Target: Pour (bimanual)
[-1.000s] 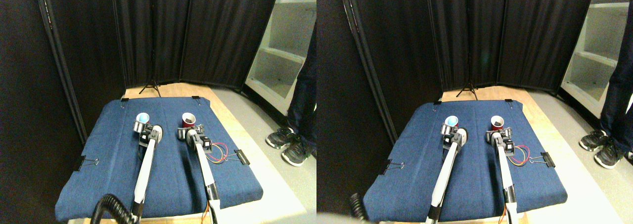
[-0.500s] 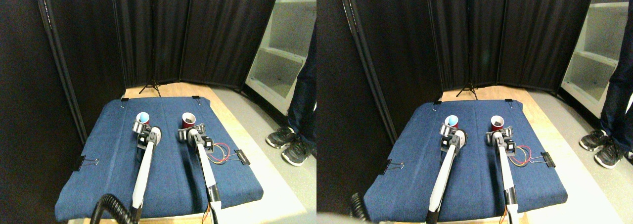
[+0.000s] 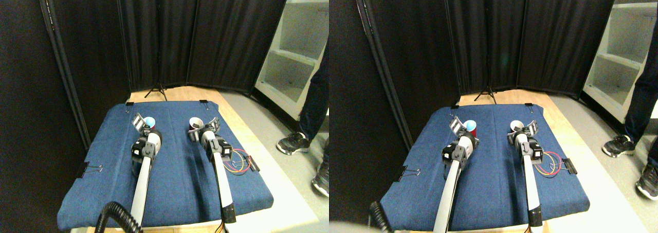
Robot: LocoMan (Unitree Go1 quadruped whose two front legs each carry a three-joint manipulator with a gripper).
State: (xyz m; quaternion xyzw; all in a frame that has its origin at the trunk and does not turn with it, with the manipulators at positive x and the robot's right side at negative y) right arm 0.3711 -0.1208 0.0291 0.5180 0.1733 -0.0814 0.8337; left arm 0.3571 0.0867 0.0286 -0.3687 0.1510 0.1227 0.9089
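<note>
black curtains (image 3: 205, 32) hang behind my blue mat (image 3: 103, 186); a white shelf (image 3: 298, 53) stands off its right edge on the grey floor (image 3: 267, 125).

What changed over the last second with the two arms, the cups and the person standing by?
Both arms drew back and up, grippers turning: the left gripper now sits at the blue-lined cup, the right gripper around the red cup, jaws either side. Whether either is clamped is unclear. The person's shoes have stepped apart, one moving nearer. Both cups stayed upright in place on the blue pad.

Lab test bay: black curtain screens (image 3: 169, 37), clipped blue mat (image 3: 175, 171).
</note>
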